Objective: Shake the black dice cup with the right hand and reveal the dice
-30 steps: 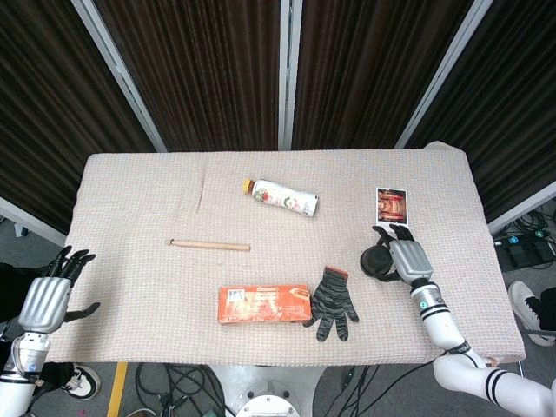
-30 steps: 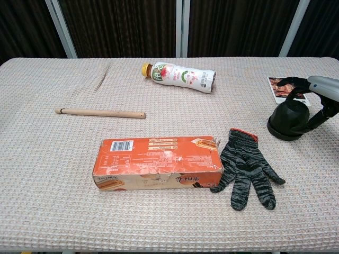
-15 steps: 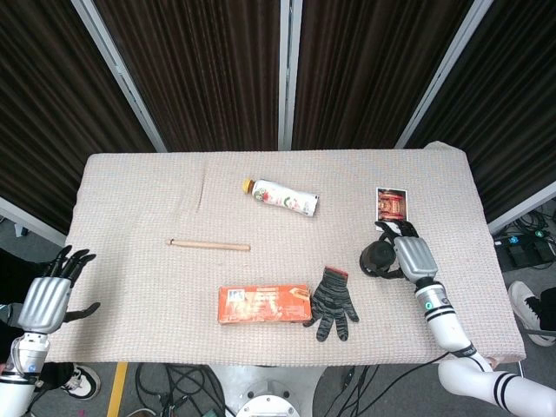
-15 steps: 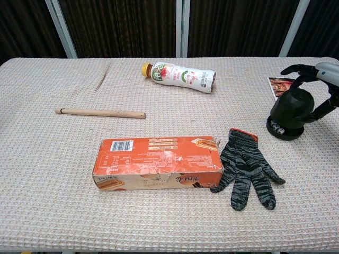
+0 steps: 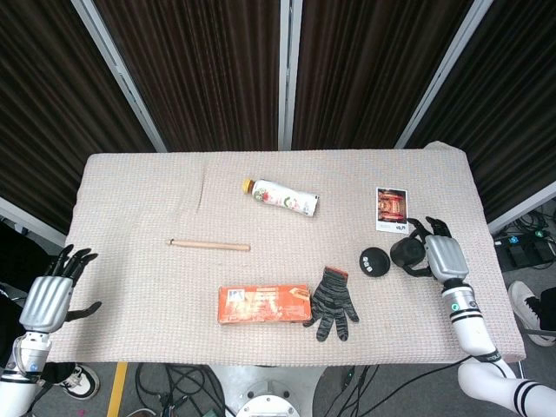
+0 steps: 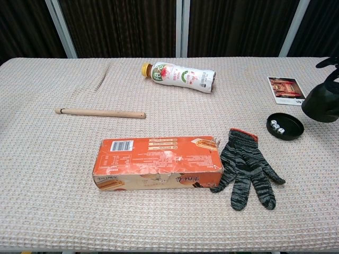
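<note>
Cup (image 5: 406, 253): black, held in my right hand, off its base and just to the right of it; in the chest view it shows at the right edge, above the level of the base, and I cannot tell whether it touches the cloth.
Right hand (image 5: 440, 256): my fingers wrap the cup from the right side, near the right end of the table (image 5: 130, 295); the chest view catches only dark fingertips at the frame edge.
Base (image 6: 285, 126): round black dish lying flat on the cloth, uncovered, between the glove and the cup.
Dice (image 6: 278, 126): small white cubes with dark pips sitting inside the dish; the faces are too small to read.
Left hand (image 5: 50, 295): my fingers are spread and hold nothing; it hangs off the near left corner of the table, apart from everything on it.
Photo card (image 5: 392, 208): lies flat at the far right, just beyond the cup and dish.
Glove (image 6: 245, 168): grey striped knit with a red cuff edge, flat, fingers toward the near side, just right of the box.
Box (image 6: 157, 163): orange carton lying lengthwise near the middle front, its right end beside the glove.
Stick (image 6: 99, 112): wooden rod lying left to right, left of centre, well apart from the box.
Bottle (image 6: 178, 76): on its side at the far middle, yellow cap pointing left.
</note>
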Available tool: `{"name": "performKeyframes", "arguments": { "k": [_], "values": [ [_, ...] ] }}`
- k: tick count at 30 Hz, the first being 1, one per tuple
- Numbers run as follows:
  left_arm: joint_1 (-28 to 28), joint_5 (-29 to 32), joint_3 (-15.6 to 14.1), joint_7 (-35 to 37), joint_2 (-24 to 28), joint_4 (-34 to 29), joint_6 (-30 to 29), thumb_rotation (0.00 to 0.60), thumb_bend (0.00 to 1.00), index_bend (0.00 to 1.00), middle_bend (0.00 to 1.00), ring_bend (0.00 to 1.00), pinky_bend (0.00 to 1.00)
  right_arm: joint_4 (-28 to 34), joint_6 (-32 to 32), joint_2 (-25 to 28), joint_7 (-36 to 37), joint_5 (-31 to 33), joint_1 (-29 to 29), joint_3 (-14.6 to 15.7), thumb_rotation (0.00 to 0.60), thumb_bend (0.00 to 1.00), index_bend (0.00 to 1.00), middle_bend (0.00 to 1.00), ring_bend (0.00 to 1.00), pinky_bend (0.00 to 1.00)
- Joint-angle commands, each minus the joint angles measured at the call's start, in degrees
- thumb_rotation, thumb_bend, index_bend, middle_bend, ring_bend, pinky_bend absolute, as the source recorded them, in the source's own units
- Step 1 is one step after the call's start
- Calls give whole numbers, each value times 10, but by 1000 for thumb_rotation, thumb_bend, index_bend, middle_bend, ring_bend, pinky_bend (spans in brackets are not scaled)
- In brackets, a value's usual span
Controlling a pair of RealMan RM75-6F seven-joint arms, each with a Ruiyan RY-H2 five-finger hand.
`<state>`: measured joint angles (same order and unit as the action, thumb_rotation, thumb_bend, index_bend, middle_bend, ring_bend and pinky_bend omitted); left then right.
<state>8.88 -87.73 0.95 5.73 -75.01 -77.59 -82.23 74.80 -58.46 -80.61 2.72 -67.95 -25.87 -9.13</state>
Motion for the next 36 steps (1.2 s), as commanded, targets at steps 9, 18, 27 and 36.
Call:
{"name": "performKeyframes", "arguments": {
  "k": [9,18,27,36],
  "values": [
    [0,0,1,-3,2,-3,-1,600,126,174,126,0,184,-4,24,16,-11,9,0,3,600,0,58,44,0,0],
    [-1,0,3,-3,4,-7,-8,600,126,174,126,0,183,48,-40,54,28,-28,24,-10,600,0,10,30,0,0],
    [0,3,11,-19,16,-25,-13,600,126,174,126,0,184,100,-191,69,-155,-130,82,41,600,0,1,20,0,0],
    [1,6,14,-22,17,-27,-14,600,126,174,126,0,183,132,-246,64,-202,-133,130,59,600,0,0,14,0,0]
  ]
}}
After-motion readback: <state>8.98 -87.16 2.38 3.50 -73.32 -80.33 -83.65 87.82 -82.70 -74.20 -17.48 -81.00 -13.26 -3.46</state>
